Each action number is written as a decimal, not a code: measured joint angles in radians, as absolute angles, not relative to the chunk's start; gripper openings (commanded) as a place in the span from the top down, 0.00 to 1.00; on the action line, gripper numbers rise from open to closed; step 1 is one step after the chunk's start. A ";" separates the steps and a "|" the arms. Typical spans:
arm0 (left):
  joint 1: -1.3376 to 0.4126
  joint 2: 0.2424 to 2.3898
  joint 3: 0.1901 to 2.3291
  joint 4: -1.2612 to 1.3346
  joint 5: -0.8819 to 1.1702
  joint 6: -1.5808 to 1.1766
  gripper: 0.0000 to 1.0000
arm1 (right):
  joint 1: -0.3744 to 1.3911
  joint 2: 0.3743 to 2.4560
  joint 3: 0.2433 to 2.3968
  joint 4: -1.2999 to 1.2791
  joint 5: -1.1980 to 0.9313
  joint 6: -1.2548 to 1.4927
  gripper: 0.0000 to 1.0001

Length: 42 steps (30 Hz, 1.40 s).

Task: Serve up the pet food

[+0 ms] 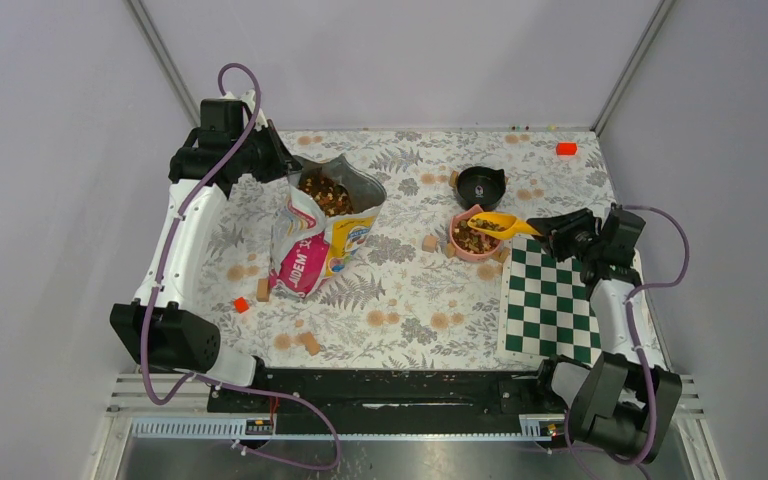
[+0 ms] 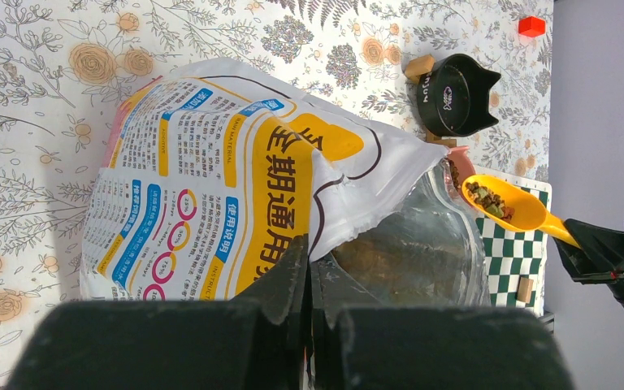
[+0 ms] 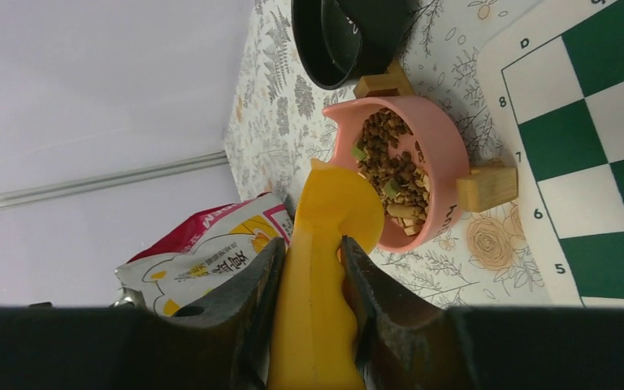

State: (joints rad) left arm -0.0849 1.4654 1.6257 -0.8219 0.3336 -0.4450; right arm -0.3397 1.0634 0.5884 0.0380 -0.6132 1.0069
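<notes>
The pet food shows as kibble in the open cat-print bag (image 1: 325, 195), in the pink bowl (image 3: 390, 158) and in the yellow scoop (image 2: 485, 197). My left gripper (image 1: 285, 165) is shut on the rim of the bag (image 2: 211, 179) and holds its mouth open; the closed fingertips (image 2: 309, 256) pinch the edge. My right gripper (image 1: 545, 228) is shut on the handle of the yellow scoop (image 1: 490, 224), also seen in the right wrist view (image 3: 313, 244). The scoop's head hangs over the pink bowl (image 1: 455, 243) with some kibble in it.
An empty black cat-ear bowl (image 1: 481, 186) stands behind the pink one. A green-and-white chessboard mat (image 1: 550, 300) lies at the right. Tan wooden cubes (image 1: 429, 242) are scattered about. Red blocks lie at the far right (image 1: 566, 148) and near left (image 1: 241, 305).
</notes>
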 measured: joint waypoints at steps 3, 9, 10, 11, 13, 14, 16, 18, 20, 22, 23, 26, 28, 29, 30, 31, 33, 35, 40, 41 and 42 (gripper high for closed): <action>-0.085 1.465 1.626 -0.822 0.334 -0.445 1.00 | -0.340 1.078 0.627 -0.015 -0.605 0.960 1.00; -0.085 1.465 1.626 -0.822 0.334 -0.444 1.00 | -0.311 1.095 0.709 -0.134 -0.530 0.860 1.00; -0.085 1.465 1.626 -0.822 0.334 -0.444 1.00 | -0.296 1.100 0.730 -0.159 -0.509 0.840 1.00; -0.085 1.465 1.626 -0.822 0.334 -0.444 1.00 | -0.280 1.105 0.752 -0.184 -0.491 0.822 1.00; -0.085 1.465 1.626 -0.822 0.334 -0.444 1.00 | -0.248 1.114 0.800 -0.238 -0.449 0.785 1.00; -0.085 1.465 1.626 -0.822 0.334 -0.443 1.00 | -0.235 1.118 0.820 -0.258 -0.432 0.772 1.00; -0.085 1.465 1.625 -0.822 0.334 -0.442 1.00 | -0.198 1.124 0.875 -0.309 -0.381 0.736 1.00; -0.085 1.465 1.625 -0.822 0.333 -0.442 1.00 | -0.169 1.129 0.917 -0.342 -0.341 0.709 1.00; -0.085 1.465 1.625 -0.822 0.334 -0.442 1.00 | -0.146 1.133 0.951 -0.376 -0.302 0.685 1.00; -0.085 1.465 1.625 -0.822 0.334 -0.442 1.00 | -0.123 1.140 0.981 -0.413 -0.260 0.661 1.00; -0.085 1.465 1.625 -0.822 0.334 -0.442 1.00 | -0.109 1.147 0.998 -0.437 -0.236 0.647 1.00; -0.085 1.465 1.625 -0.822 0.334 -0.442 1.00 | -0.075 1.162 1.044 -0.497 -0.175 0.609 1.00; -0.085 1.465 1.625 -0.822 0.334 -0.442 1.00 | -0.056 1.165 1.068 -0.528 -0.141 0.588 1.00; -0.085 1.465 1.625 -0.822 0.334 -0.442 1.00 | -0.047 1.165 1.079 -0.542 -0.124 0.578 1.00; -0.085 1.465 1.625 -0.822 0.334 -0.442 1.00 | -0.037 1.165 1.091 -0.555 -0.110 0.569 1.00; -0.085 1.465 1.625 -0.822 0.334 -0.442 1.00 | -0.029 1.165 1.102 -0.565 -0.096 0.562 1.00; -0.085 1.465 1.625 -0.822 0.336 -0.442 1.00 | -0.017 1.165 1.126 -0.584 -0.084 0.546 1.00; -0.085 1.465 1.625 -0.822 0.340 -0.444 1.00 | -0.012 1.165 1.149 -0.589 -0.100 0.533 1.00; -0.086 1.460 1.607 -0.806 0.364 -0.462 1.00 | 0.012 1.164 1.184 -0.490 -0.295 0.531 1.00; -0.089 1.460 1.607 -0.805 0.367 -0.465 1.00 | 0.020 1.164 1.190 -0.466 -0.337 0.539 1.00; -0.094 1.460 1.606 -0.804 0.368 -0.469 1.00 | 0.026 1.164 1.195 -0.441 -0.373 0.552 1.00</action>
